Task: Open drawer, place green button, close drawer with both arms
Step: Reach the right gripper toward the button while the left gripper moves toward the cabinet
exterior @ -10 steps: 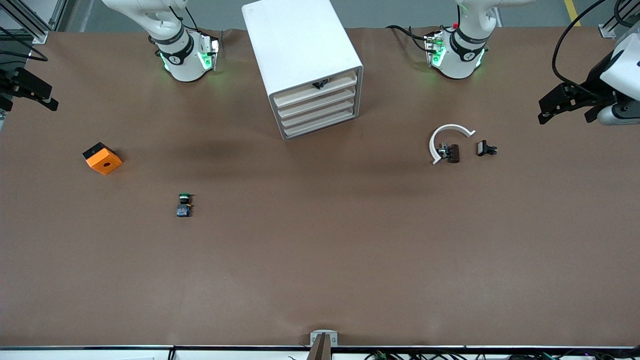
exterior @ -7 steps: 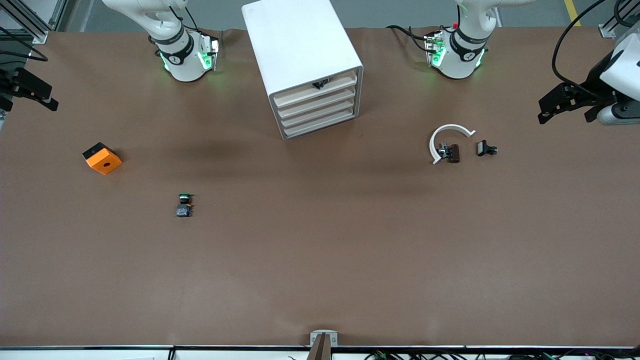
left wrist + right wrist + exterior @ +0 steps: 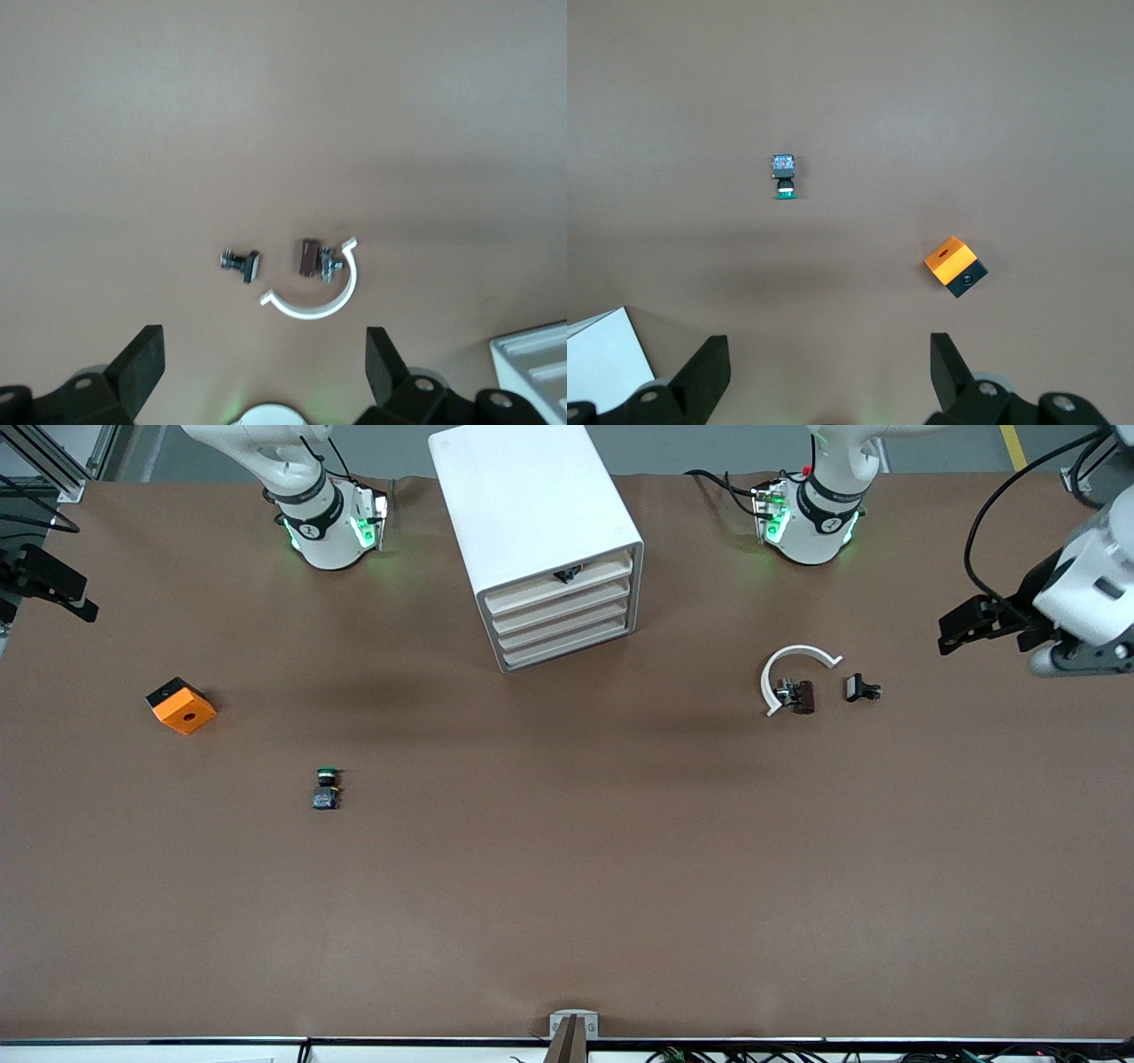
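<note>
**Start of the drawer step: both grippers spread wide, nothing held, all four drawers shut.**

The left gripper [image 3: 961, 622], fingers [image 3: 142, 367] wide apart and empty, hung high over the left arm's end of the table, its arm folded back from the base and its wrist camera looking down on the white strip [image 3: 319, 292] and two clips [image 3: 241, 264]. The right gripper [image 3: 58, 589], equally wide and empty, waited over the other end. To open a drawer [image 3: 567, 631] well, a gripper would probably need to descend in front of the cabinet [image 3: 523, 505], square to the cream fronts, and pull straight out. The button [image 3: 326, 788] lay on the table, nearer the camera than the cube [image 3: 181, 705].
</note>
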You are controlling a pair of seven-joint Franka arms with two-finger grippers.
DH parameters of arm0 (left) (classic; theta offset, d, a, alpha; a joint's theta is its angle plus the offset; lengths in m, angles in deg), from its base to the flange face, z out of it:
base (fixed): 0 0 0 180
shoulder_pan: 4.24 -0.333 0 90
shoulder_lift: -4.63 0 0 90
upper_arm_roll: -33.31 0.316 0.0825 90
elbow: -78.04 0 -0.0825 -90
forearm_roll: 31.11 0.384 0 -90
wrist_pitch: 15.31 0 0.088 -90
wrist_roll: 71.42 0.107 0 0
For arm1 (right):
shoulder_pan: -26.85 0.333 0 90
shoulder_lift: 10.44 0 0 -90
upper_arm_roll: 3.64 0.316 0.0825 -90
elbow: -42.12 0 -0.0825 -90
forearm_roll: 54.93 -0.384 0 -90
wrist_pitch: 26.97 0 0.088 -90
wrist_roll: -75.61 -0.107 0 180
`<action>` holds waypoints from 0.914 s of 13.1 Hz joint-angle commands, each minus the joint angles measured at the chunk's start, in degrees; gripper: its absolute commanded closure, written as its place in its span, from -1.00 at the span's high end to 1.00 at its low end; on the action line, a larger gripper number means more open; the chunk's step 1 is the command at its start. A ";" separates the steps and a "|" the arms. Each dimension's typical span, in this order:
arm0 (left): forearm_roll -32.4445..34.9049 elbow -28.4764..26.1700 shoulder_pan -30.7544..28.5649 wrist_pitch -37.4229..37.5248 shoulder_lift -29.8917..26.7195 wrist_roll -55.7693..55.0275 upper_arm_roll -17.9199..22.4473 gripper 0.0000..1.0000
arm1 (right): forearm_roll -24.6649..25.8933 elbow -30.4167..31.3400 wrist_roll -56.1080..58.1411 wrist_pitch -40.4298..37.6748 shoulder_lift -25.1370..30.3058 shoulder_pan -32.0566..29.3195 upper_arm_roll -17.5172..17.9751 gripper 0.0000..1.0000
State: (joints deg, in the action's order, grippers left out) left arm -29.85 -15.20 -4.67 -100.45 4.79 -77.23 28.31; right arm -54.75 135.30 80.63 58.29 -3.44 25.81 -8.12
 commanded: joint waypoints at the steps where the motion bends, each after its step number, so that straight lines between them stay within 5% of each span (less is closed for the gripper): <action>1: 1.20 1.49 0.51 2.35 2.82 -2.44 -0.35 1.00 | -0.53 -1.78 0.51 -0.62 -8.46 0.07 0.27 1.00; 5: -0.46 2.36 4.90 2.26 9.57 -24.27 -2.90 1.00 | -0.01 -3.01 3.32 0.52 -12.18 -0.20 0.27 1.00; 8: -4.94 11.22 8.59 2.17 18.97 -39.58 -3.69 1.00 | 0.52 -3.27 3.50 3.41 -15.97 -1.25 0.18 1.00; 12: -5.82 11.51 15.98 2.17 22.59 -62.86 -3.69 1.00 | 0.35 -3.19 -3.33 3.95 -15.97 0.33 0.35 1.00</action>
State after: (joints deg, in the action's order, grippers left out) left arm -34.49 -5.92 9.18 -99.76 25.47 -131.13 24.38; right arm -54.53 133.58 81.16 62.82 -19.02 25.62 -8.12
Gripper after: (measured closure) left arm 0.000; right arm 0.000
